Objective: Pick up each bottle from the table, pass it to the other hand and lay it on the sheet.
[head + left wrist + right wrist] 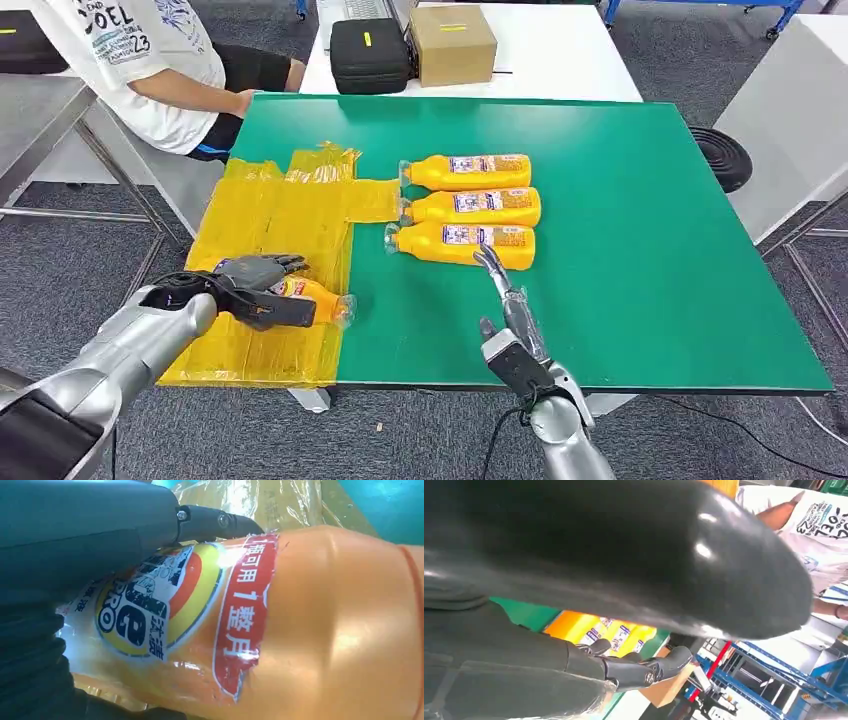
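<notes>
- Bottles are the matter in hand: four orange ones in the head view, three lying in a row on the green table and one over the yellow sheet.
- That fourth bottle is gripped by the left hand, fingers wrapped round its labelled body, cap end pointing toward the table's middle. It lies on its side low over the near part of the sheet; whether it already rests on the plastic or hangs just above it, I cannot tell.
- Close behind that hand, the wrist camera shows the bottle's label pressed under the dark fingers, with crinkled yellow sheet behind.
- The right hand holds nothing. Its fingers are stretched out and apart, the tips reaching toward the nearest bottle of the row, but well above it.
- The middle bottle and the far bottle lie untouched, side by side, caps toward the sheet.
- My judgement: the first bottle is at the laying-down step, so roughly a quarter of the job is nearly done. Three full rounds of pick, pass and lay are left.
- A seated person is at the far left corner, beside the table, hands away from the bottles.
</notes>
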### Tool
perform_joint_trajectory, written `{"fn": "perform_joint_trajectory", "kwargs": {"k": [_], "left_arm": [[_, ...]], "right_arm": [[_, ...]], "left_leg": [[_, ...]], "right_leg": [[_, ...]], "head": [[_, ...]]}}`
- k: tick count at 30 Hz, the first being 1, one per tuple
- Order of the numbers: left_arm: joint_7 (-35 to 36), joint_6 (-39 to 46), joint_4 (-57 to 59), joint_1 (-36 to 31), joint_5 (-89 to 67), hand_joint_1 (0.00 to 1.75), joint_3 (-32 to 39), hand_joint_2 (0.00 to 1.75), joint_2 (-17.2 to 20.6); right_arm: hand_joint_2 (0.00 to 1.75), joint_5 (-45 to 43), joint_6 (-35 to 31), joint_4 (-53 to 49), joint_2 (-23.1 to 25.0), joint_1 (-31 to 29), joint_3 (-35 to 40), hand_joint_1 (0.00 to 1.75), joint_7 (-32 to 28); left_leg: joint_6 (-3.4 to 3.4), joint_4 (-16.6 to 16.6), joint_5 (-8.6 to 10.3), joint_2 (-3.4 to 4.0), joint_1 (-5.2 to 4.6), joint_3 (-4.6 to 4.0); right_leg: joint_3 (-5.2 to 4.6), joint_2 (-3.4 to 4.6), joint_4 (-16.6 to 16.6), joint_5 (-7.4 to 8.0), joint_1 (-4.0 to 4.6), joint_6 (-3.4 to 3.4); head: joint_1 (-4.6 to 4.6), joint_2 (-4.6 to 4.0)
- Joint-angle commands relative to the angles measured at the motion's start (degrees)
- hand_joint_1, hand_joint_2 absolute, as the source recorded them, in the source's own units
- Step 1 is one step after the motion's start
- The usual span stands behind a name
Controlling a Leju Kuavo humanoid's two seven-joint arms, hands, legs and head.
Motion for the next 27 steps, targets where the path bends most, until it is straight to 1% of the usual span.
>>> {"fn": "perform_joint_trajectory", "kwargs": {"k": [1, 2, 4, 6, 8, 13, 15, 18, 27], "left_arm": [[-0.5, 0.01, 2.31, -0.65, 0.45, 0.0, -2.54, 1.75, 0.72], [-0.35, 2.22, 0.44, -0.78, 0.98, 0.0, -1.61, 1.75, 1.35], [-0.06, 2.02, -1.13, -1.44, 1.88, 0.0, -0.81, 1.75, 1.71], [-0.08, 2.43, -5.66, -2.66, 3.51, 0.0, 0.12, 1.75, 3.7], [0.44, 0.26, -9.71, -3.44, 5.21, 0.0, 0.35, 1.75, 5.67], [1.0, -1.86, -13.39, -3.3, 5.95, 0.0, -0.45, 1.75, 8.39], [0.47, -3.45, -14.41, -3.31, 5.37, 0.0, -2.44, 1.75, 9.81], [-0.17, -5.04, -14.97, -3.49, 4.7, 0.0, -4.27, 1.75, 11.12], [-1.2, -6.26, -15.68, -3.39, 3.94, 0.0, -6.62, 1.75, 12.76]], "right_arm": [[0.0, -0.37, -0.29, 4.21, -0.69, -1.84, -1.06, 0.0, -0.34], [0.0, -0.51, -0.41, 4.13, -0.77, -1.62, -1.19, 0.0, -0.39], [0.0, -0.56, -0.47, 3.93, -0.88, -1.3, -1.36, 0.0, -0.39], [0.0, -0.65, -0.55, 3.55, -0.93, -0.95, -1.73, 0.0, -0.41], [0.0, -0.87, -0.62, 3.31, -0.79, -0.84, -2.16, 0.0, -0.34], [0.0, -1.07, -0.62, 3.31, -0.67, -1.07, -2.37, 0.0, -0.24], [0.0, -1.39, -0.71, 3.27, -0.63, -1.11, -2.57, 0.0, -0.03], [0.0, -1.52, -0.77, 3.01, -0.65, -1.0, -2.85, 0.0, 0.07], [0.0, -1.93, -0.72, 2.94, -0.43, -0.97, -3.37, 0.0, 0.38]], "left_leg": [[-0.02, -0.06, -0.06, 0.15, 0.03, 0.19], [-0.01, -0.03, -0.04, 0.1, 0.01, 0.12], [-0.02, -0.01, -0.05, 0.1, 0.05, 0.1], [-0.03, 0.02, -0.02, 0.05, 0.05, 0.02], [-0.04, 0.05, -0.01, 0.03, 0.06, -0.06], [-0.07, 0.09, -0.06, 0.1, 0.1, -0.04], [-0.07, 0.05, -0.05, 0.11, 0.08, -0.03], [-0.07, 0.05, -0.01, 0.11, 0.08, -0.08], [-0.06, 0.03, -0.02, 0.06, 0.08, -0.04]], "right_leg": [[0.16, 0.07, -0.09, -0.01, 0.06, -0.15], [0.1, 0.04, -0.05, -0.01, 0.04, -0.1], [0.1, 0.02, -0.05, -0.02, 0.07, -0.15], [0.02, -0.02, -0.02, -0.01, 0.07, -0.12], [-0.06, -0.03, 0.01, 0.01, 0.08, -0.15], [-0.08, 0.0, 0.05, -0.05, 0.13, -0.23], [-0.06, 0.02, 0.03, -0.03, 0.11, -0.22], [-0.12, 0.04, 0.02, 0.0, 0.1, -0.18], [-0.06, -0.04, 0.0, -0.03, 0.1, -0.22]], "head": [[0.0, 0.0], [0.0, 0.0], [0.0, 0.0], [-0.02, 0.0], [-0.02, 0.0], [0.02, 0.0], [0.0, 0.0], [0.0, 0.0], [0.0, 0.0]]}}
